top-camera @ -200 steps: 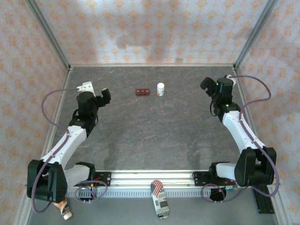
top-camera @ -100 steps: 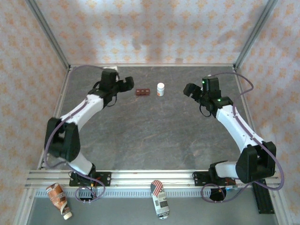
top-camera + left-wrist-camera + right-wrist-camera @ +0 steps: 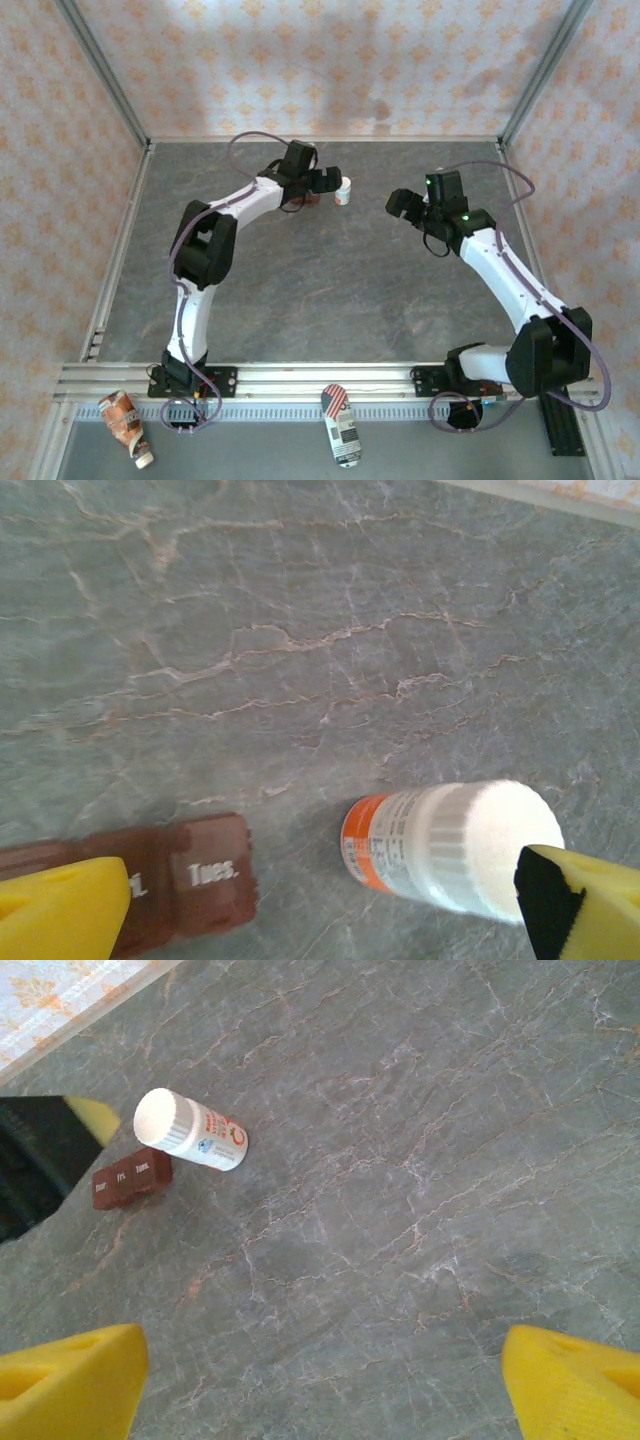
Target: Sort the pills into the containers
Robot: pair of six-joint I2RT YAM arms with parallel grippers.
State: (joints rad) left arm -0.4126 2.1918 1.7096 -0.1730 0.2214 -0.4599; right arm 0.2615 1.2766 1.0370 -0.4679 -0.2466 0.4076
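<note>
Red-brown containers (image 3: 200, 875), where we read "Tues." at the left wrist, lay partly beneath our spread left claw (image 3: 320, 905); right claw (image 3: 320, 1380) gaped.

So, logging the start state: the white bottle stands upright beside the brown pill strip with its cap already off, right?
Not quite. The white bottle does stand upright beside the brown pill strip, but its ribbed white cap is on, not off. The left wrist view shows it closed.
</note>
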